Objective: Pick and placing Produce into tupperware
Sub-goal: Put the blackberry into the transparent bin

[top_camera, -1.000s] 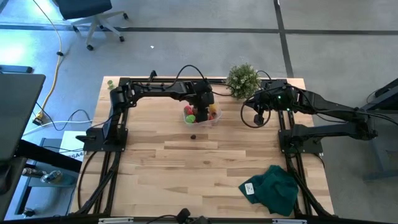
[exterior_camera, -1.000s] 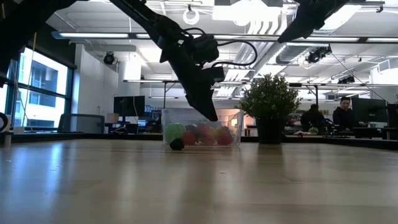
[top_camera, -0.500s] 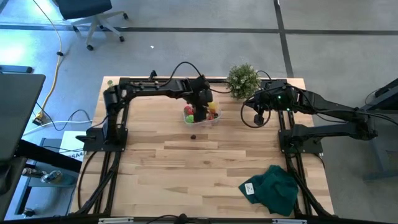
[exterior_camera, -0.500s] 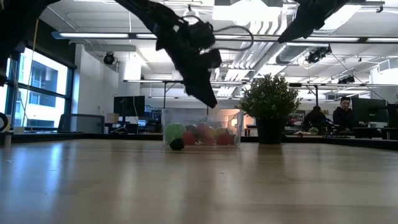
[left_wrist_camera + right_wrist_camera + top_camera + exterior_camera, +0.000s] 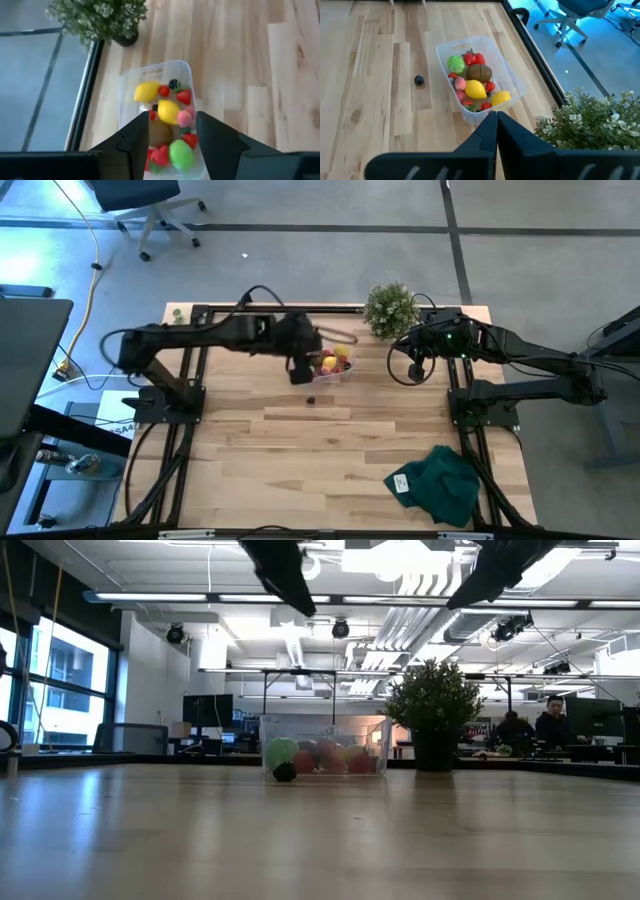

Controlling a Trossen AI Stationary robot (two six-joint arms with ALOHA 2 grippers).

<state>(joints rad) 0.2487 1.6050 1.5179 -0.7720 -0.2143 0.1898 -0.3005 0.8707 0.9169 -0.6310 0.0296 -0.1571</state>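
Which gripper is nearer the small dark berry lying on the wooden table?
Left. The left gripper hangs high above the tub, nearer the small dark berry; the right gripper waits farther off near the plant.

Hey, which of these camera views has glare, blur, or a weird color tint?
High view: cold blue tint along its left edge. Low view: bright ceiling lights, arms in silhouette, near tabletop soft. Left wrist view: slightly soft, tupperware still readable. Right wrist view: clear.

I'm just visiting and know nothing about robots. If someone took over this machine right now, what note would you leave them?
Left gripper: open, empty, raised above the tupperware.
Right gripper: shut, empty, waiting near the potted plant.
Done: lemons, green ball, brown kiwi and red berries sit in the tupperware.
Left: one dark berry on the table, just in front of the container.
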